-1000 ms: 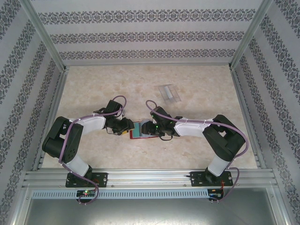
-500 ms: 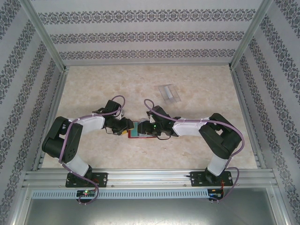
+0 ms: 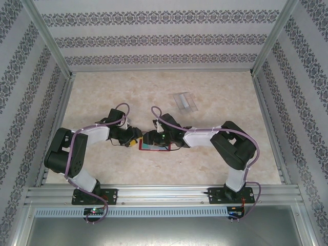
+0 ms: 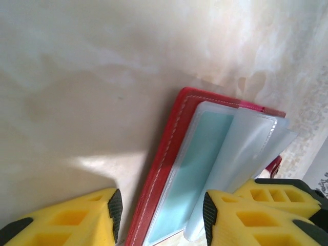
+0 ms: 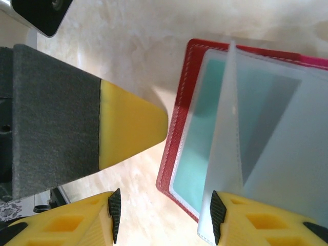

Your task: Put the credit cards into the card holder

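The red wallet lies open on the table between both arms, its clear sleeves fanned up. A teal credit card sits inside a sleeve against the red cover. My left gripper is open, its pads on either side of the wallet's stitched edge and the card. My right gripper is also open at the wallet's corner, one pad against a raised clear sleeve over the teal card. The clear card holder lies apart, farther back on the table.
The left gripper's yellow and dark finger reaches close beside the right gripper. Patterned walls and metal rails enclose the beige table. Both grippers crowd the wallet.
The right arm has reached farther left over the wallet. The left arm has drawn back to the left, and its jaws have spread slightly wider.
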